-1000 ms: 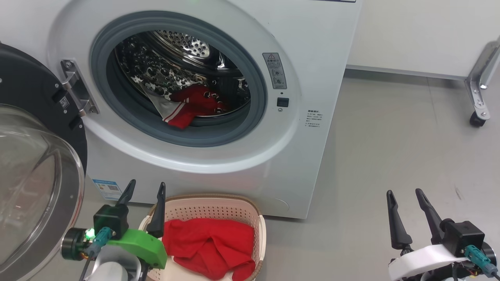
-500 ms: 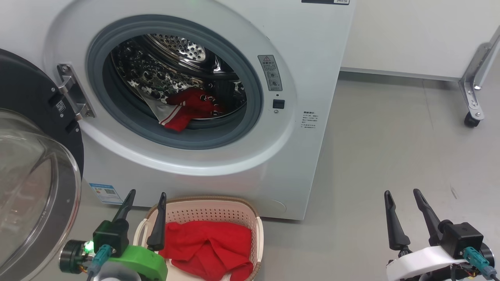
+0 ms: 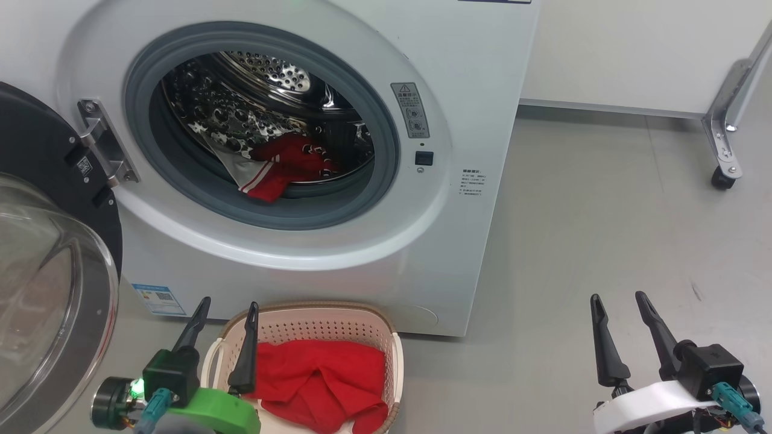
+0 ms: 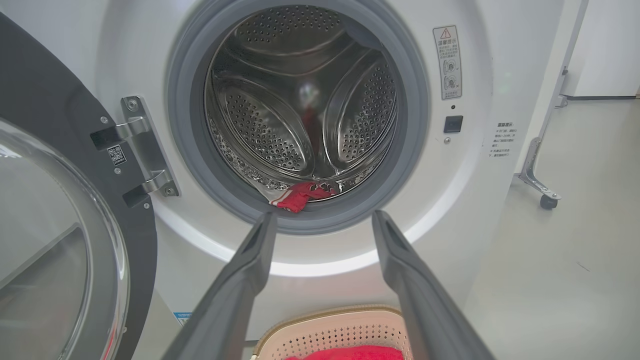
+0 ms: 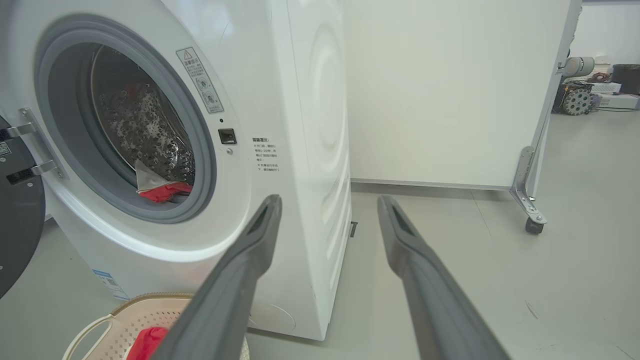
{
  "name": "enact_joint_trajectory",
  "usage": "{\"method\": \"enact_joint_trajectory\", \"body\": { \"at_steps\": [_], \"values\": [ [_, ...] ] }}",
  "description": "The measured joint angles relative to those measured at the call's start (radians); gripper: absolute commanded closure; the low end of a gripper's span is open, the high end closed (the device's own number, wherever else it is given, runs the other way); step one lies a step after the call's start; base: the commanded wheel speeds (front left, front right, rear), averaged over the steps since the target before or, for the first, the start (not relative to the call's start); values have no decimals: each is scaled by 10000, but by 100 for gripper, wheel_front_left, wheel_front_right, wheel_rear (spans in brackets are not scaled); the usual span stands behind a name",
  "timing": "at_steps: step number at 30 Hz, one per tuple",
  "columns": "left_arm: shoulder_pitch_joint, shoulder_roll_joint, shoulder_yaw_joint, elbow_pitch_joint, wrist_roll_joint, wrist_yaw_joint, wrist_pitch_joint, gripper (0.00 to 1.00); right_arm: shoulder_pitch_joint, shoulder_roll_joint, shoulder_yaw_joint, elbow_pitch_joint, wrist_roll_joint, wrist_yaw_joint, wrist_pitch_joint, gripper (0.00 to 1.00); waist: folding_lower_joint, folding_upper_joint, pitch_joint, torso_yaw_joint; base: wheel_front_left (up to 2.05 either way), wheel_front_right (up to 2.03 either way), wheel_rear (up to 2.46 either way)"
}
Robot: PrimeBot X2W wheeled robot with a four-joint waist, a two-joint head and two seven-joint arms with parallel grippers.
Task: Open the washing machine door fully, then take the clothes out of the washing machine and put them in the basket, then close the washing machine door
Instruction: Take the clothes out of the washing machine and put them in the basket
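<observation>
Below the washing machine (image 3: 470,90), the left gripper (image 3: 230,302) has eased back from the basket (image 3: 325,328), jaws apart and empty like the right gripper (image 3: 617,295); the red-and-white jersey (image 3: 278,169) inside is likely next.

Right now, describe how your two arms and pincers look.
Left pincer: two long tapered dark fingers, black block, green wrist shell, small lit green light, teal plug. Right pincer: same dark fingers and black block, white wrist shell, teal plug.
</observation>
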Motion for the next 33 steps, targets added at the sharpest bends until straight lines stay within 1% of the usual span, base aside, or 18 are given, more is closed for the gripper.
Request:
{"method": "enact_joint_trajectory", "body": {
  "at_steps": [33],
  "values": [
    [329,0,-63,-512,2,12,0,0,3,35,77,-230,10,-6,0,0,0,0,329,-108,0,0,0]
  ]
}}
